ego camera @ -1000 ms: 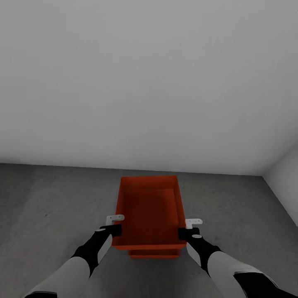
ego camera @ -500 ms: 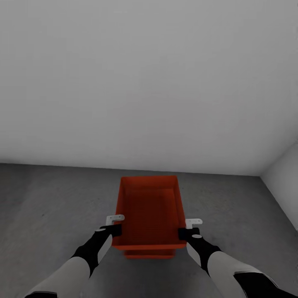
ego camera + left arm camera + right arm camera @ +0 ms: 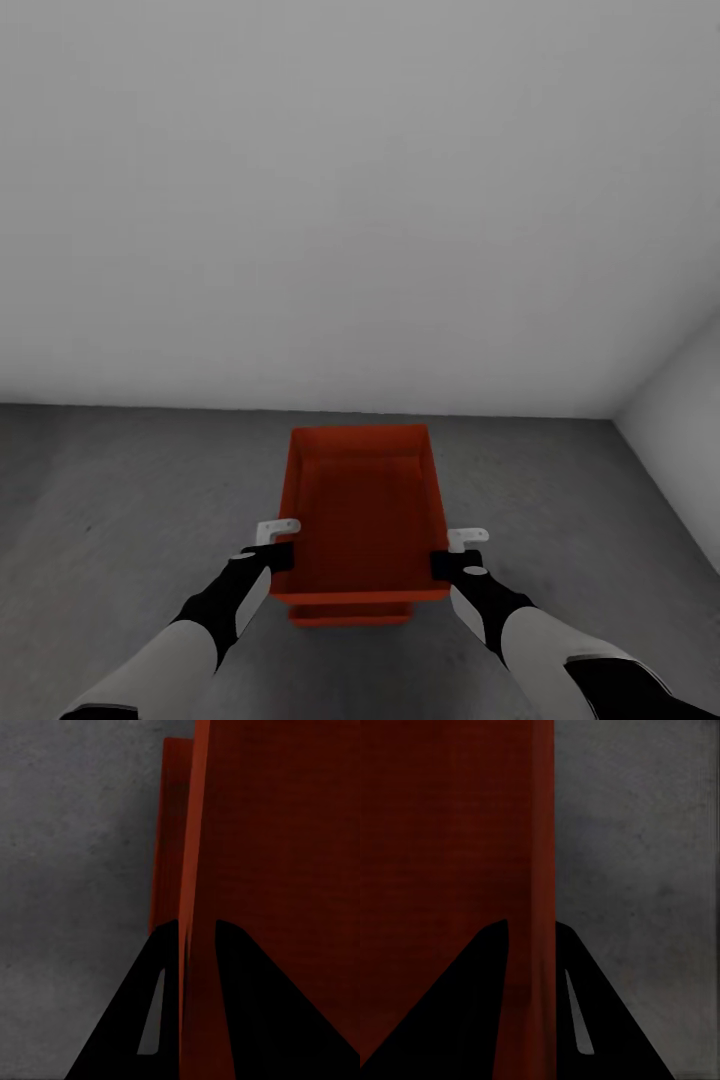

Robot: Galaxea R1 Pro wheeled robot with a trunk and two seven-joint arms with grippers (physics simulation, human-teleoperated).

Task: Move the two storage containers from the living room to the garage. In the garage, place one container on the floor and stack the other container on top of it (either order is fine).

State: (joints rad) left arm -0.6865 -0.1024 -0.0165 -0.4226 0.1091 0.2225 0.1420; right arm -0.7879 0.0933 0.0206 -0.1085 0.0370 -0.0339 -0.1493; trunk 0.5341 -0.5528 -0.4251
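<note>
Below, both jaws clamp the upper orange-red rectangular bin (image 3: 362, 520): left gripper (image 3: 283, 556) and right gripper (image 3: 443, 563) on opposite walls, second matching bin (image 3: 350, 612) beneath, on grey concrete floor (image 3: 120, 500).

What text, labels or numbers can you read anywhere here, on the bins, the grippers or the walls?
None: no text, label or number is readable.
The held container, the lower container, the left gripper, the right gripper, the wall and the floor are all plain.
</note>
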